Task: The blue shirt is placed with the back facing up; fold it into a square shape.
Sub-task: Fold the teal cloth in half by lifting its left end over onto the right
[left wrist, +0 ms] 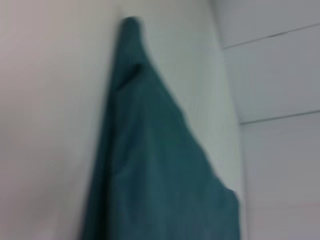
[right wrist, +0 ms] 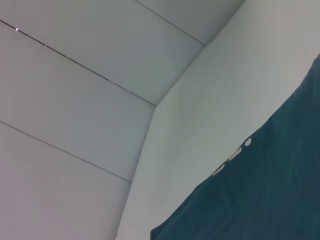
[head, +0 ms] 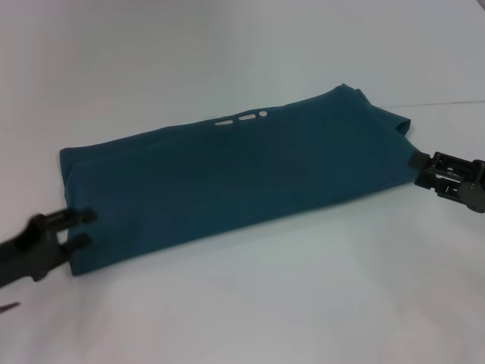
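Observation:
The blue shirt [head: 242,174] lies on the white table as a long folded band running from near left to far right, plain side up. A few bits of white lettering [head: 242,119] peek out along its far edge. My left gripper [head: 82,229] is at the band's near left end, open, with both fingertips over the cloth. My right gripper [head: 415,161] touches the band's far right end. The left wrist view shows the blue shirt [left wrist: 160,175] stretching away. In the right wrist view the blue shirt [right wrist: 270,190] shows with its lettering [right wrist: 234,155].
The white table [head: 303,288] stretches on all sides of the shirt. A thin seam [head: 439,102] runs along the surface behind the right gripper. White wall panels with seams [right wrist: 75,65] stand beyond the table.

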Controlling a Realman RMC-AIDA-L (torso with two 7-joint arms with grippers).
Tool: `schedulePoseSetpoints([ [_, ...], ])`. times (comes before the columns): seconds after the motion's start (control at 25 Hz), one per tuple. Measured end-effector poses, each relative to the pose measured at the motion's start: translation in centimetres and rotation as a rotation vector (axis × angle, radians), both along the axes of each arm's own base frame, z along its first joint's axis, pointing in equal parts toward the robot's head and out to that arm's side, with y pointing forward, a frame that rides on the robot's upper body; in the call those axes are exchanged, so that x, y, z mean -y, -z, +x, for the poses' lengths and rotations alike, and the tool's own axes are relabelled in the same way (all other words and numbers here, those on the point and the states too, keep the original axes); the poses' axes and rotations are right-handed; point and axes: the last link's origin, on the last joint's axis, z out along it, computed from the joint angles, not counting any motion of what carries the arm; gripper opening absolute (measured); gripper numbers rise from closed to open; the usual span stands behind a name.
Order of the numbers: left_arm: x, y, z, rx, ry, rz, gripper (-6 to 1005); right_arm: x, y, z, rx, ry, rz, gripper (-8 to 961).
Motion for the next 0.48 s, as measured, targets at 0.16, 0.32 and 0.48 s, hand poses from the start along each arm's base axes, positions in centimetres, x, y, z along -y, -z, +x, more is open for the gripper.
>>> schedulePoseSetpoints([
  [0.16, 0.9, -2.7, 0.2, 0.07, 0.012, -0.053, 547, 0.0, -0.1, 0.0, 0.003, -0.003, 0.0, 706],
  [0.32, 1.7, -3.2, -0.2, 0.09, -0.076, -0.162, 552, 0.0, -0.2, 0.1, 0.008, -0.005, 0.001, 706],
  [0.48, 1.8, -2.8, -0.8, 0.111, -0.164, -0.18, 558, 0.1, -0.2, 0.2, 0.011, -0.003, -0.001, 706],
])
